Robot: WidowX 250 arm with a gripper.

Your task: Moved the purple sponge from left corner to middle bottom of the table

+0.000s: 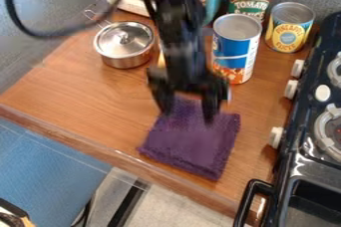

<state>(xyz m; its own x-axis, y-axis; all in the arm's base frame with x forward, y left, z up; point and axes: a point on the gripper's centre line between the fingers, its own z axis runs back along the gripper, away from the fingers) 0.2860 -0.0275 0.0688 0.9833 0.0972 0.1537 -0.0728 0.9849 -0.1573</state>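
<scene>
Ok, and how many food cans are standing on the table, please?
3. One blue-and-white can is beside the arm, one red-and-green can is behind it, and one yellow can is near the stove. The arm may hide others.

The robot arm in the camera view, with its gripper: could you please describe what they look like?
The arm is black, built of narrow, angular, jointed sections. Its gripper is black too, with two blocky fingers that taper downward. A thick, dark cable loops out beside the arm. I can make out no markings.
</scene>
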